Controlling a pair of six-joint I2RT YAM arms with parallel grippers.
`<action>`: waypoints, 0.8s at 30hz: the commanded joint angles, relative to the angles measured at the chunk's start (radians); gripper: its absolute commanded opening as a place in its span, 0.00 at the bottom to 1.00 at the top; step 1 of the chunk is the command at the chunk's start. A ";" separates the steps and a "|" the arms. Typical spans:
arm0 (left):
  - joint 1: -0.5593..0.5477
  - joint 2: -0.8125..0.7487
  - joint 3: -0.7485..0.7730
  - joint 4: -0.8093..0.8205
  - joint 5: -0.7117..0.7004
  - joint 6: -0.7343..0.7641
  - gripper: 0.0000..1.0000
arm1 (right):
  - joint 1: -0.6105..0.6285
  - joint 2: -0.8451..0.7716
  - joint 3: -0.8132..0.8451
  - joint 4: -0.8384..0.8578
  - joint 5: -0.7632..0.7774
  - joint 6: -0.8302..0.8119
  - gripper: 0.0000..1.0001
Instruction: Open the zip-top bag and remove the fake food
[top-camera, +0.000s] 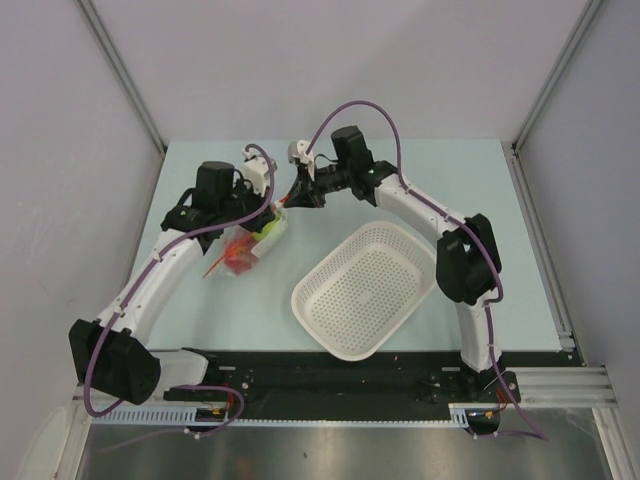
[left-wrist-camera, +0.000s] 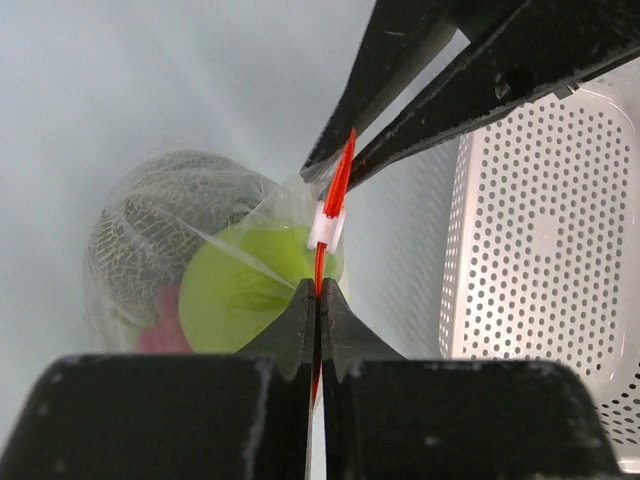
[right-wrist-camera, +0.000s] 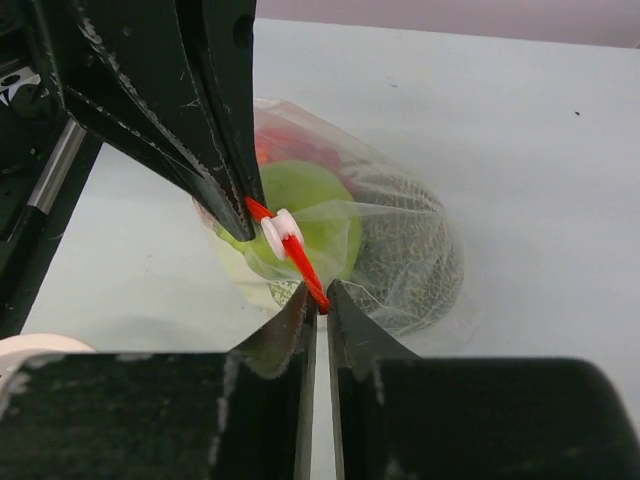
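Surface: pale blue-green table
Bag: 1 clear crinkly plastic zip-top bag, left of 1 white perforated basket
Food: several fake pieces, green, red-pink and netted, inside bag
Claws: 2, left gripper and right gripper, each clamped on 1 orange-red zip strip

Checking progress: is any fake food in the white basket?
No, the white basket holds nothing, and the fake food sits inside the zip-top bag.

One zip-top bag; one basket
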 joint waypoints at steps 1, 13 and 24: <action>0.004 -0.022 0.003 0.053 0.054 0.021 0.00 | 0.009 0.018 0.085 -0.034 -0.034 -0.015 0.07; 0.007 0.029 0.035 0.092 0.054 -0.057 0.54 | 0.017 0.031 0.117 -0.123 -0.047 -0.070 0.00; 0.010 0.075 0.074 0.101 0.065 -0.036 0.11 | 0.007 0.045 0.145 -0.134 -0.065 -0.052 0.00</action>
